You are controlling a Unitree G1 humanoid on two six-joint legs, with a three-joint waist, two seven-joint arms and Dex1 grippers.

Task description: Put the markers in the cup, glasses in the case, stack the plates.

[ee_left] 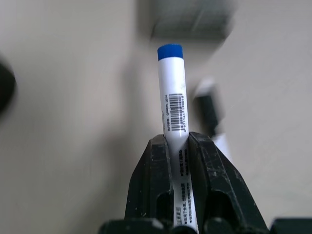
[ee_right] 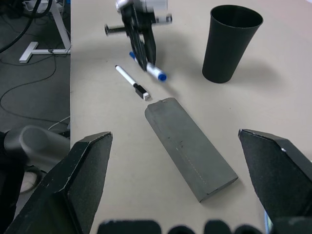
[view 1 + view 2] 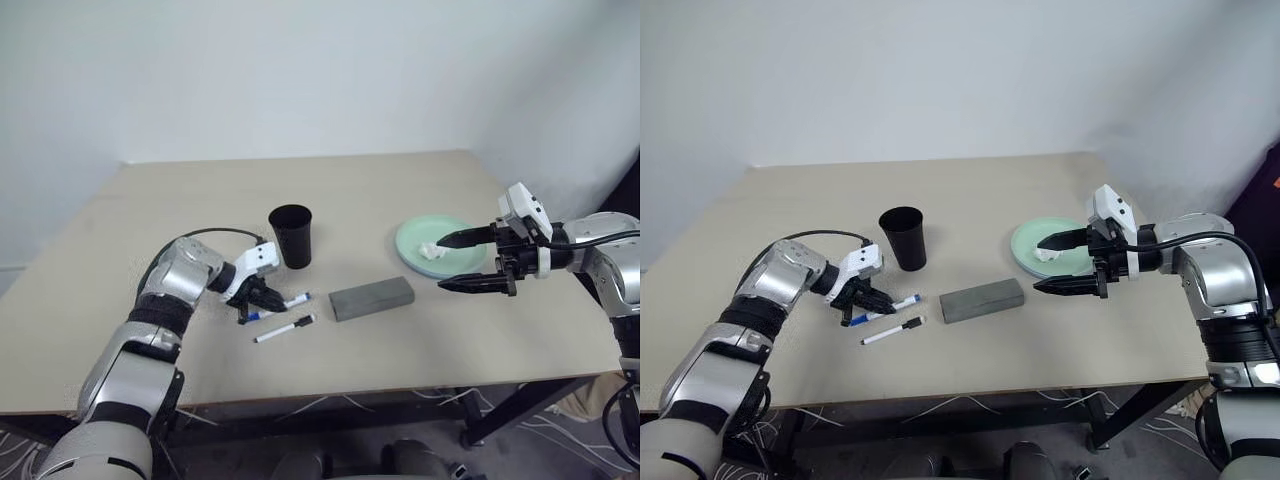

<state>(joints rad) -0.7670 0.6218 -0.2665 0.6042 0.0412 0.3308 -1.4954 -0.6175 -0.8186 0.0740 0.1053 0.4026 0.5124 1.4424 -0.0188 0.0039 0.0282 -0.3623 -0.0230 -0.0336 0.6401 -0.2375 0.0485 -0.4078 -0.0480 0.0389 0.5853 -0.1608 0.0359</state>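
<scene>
The left gripper (image 1: 179, 146) has its two black fingers (image 1: 151, 170) clamped on the slim white marker with the blue cap and blue end (image 1: 172, 92). Most of the pen sticks out past the fingers, so it could swing or slip. The grip should stay tight.

Just beside these fingers, on the tan bench (image 3: 200, 220), lies the other slim white marker with the black cap (image 3: 285, 329). It has to wait its turn.

A little beyond the fingers stands the small black plastic cup (image 3: 291, 236), upright, with its wide mouth open. The good way now is to lift the pen above the rim, tip it so one end points down, and let go only when that end is inside.

The grey box-shaped case (image 3: 371, 297) lies past the pens, lid down.

The right gripper (image 3: 478, 262) hangs over the round mint green plate (image 3: 412, 240), its fingers wide apart and holding nothing. A small white tissue (image 3: 431, 250) sits on that plate.
</scene>
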